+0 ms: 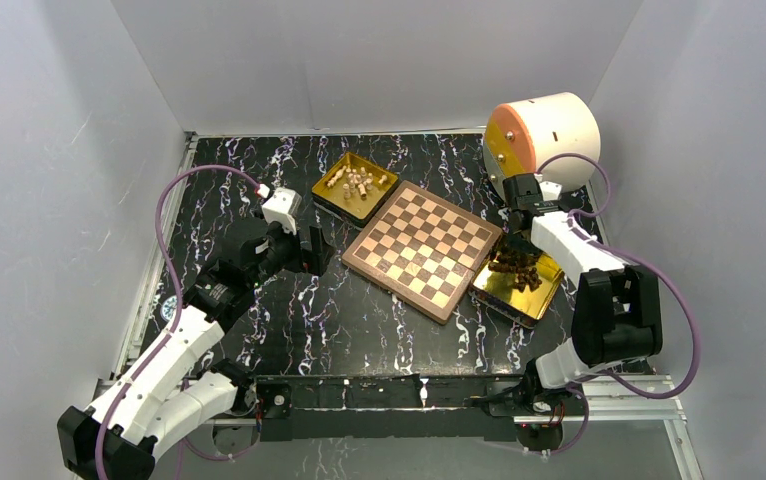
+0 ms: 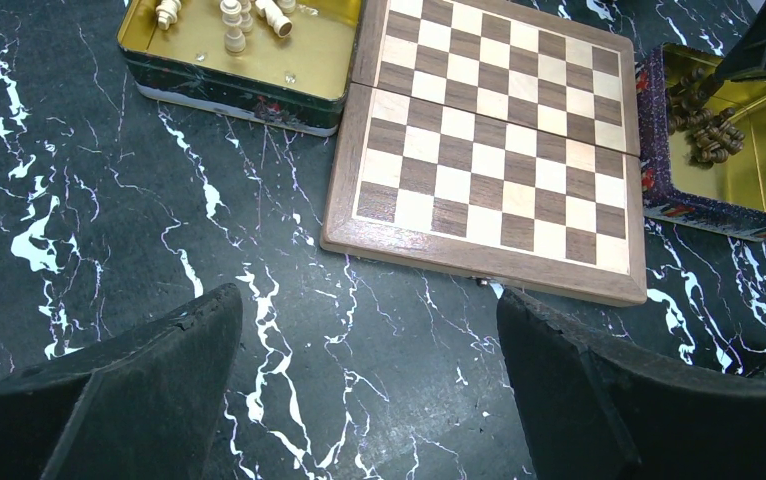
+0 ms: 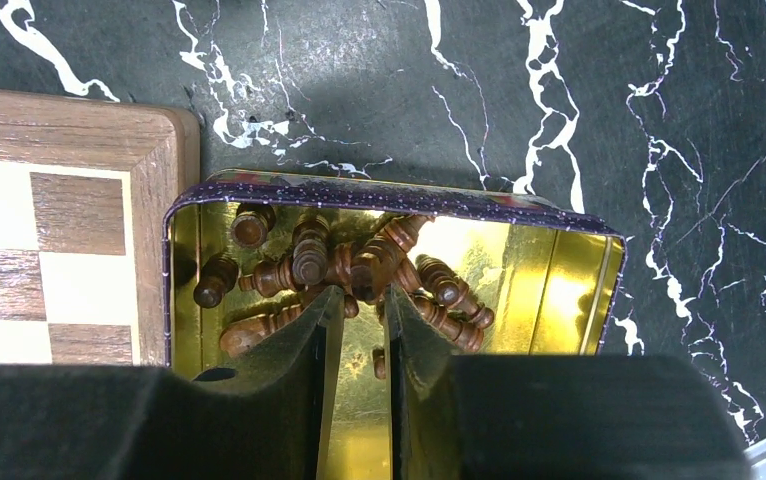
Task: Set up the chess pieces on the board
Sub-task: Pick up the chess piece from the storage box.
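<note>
Carrying nothing yet, the board (image 1: pixel 422 247) sits between the right tray (image 1: pixel 547 292) and the far tray (image 1: pixel 344 206) off its left corner. Left of the board, the left gripper (image 2: pixel 367 300) hangs wide apart, likely on standby. The right gripper (image 3: pixel 361 295) dips into the right tray for the dark pieces (image 3: pixel 309 255), its fingers nearly together; whether they clamp one I cannot tell. The cream pieces (image 1: pixel 357 182) lie in the far tray.

Board (image 1: pixel 422 250) lies cornerwise on the black marbled bench (image 1: pixel 359 320). Left gold tray (image 1: pixel 331 203) sits against its far-left edge and holds pale chess pieces (image 1: pixel 356 182) in a loose heap. Right gold tray (image 1: pixel 547 282) sits against its right edge and holds dark chess pieces (image 1: pixel 519 270). Right tool (image 1: pixel 515 242) is down over the dark heap; jaws nearly together. Left tool (image 1: pixel 314 250) hangs above bare bench, left of the board.
</note>
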